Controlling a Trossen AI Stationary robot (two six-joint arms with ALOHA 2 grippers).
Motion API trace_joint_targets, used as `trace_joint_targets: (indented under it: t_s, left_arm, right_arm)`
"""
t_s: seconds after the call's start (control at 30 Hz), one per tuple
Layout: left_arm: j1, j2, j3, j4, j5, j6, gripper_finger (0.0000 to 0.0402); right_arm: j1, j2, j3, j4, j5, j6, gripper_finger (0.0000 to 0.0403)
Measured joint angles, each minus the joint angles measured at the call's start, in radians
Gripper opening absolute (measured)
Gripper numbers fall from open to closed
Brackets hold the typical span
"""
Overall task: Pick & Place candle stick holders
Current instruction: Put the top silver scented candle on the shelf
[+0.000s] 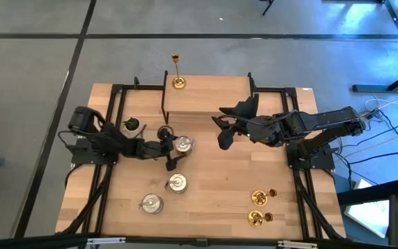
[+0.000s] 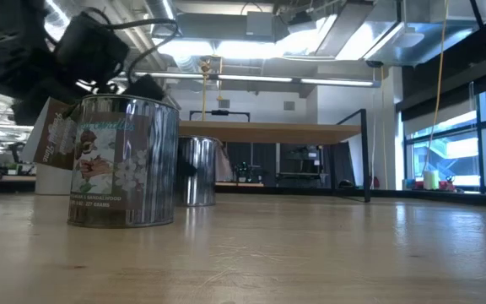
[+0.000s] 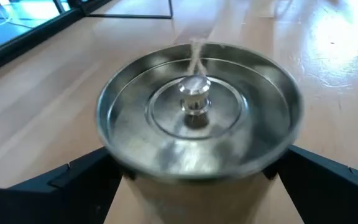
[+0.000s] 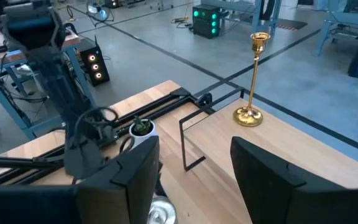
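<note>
Three squat silvery holders are on the table: one (image 1: pixel 184 144) between my left gripper's fingers, two (image 1: pixel 177 183) (image 1: pixel 151 203) standing nearer the front. One gold holder (image 1: pixel 177 69) stands upright on the raised shelf (image 1: pixel 213 97) and also shows in the right wrist view (image 4: pixel 253 81). Two gold holders (image 1: pixel 261 198) (image 1: pixel 258 218) stand upright at the front right. My left gripper (image 1: pixel 173 149) is open around the silvery holder (image 3: pixel 197 124). My right gripper (image 1: pixel 222 129) hangs open and empty over the table's middle, in front of the shelf. My left gripper has the silvery holder's round wall (image 3: pixel 126 177) between its two fingers (image 3: pixel 73 186), one on each side, just under the rim. The fingers come level from the table's left. The holder stands upright with its base on the table (image 2: pixel 197 171).
A small white pot with a green plant (image 1: pixel 132 126) stands just behind my left gripper. The shelf's black metal frame (image 1: pixel 164 104) rises at the back. The nearest silvery holder in the low view (image 2: pixel 125 160) stands in front of the one between my left gripper's fingers.
</note>
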Motion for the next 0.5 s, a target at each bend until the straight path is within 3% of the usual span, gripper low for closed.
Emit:
trace_joint_targets:
  t_s: [0.23, 0.5]
  left_arm:
    - [-0.001, 0.044, 0.065, -0.003, 0.000, 0.015, 0.0400]
    - [-0.001, 0.049, 0.106, 0.002, 0.000, -0.084, 0.0400]
  right_arm:
    - [0.005, 0.000, 0.000, 0.032, 0.016, 0.001, 0.0204]
    - [0.010, 0.000, 0.000, 0.032, 0.019, 0.000, 0.0204]
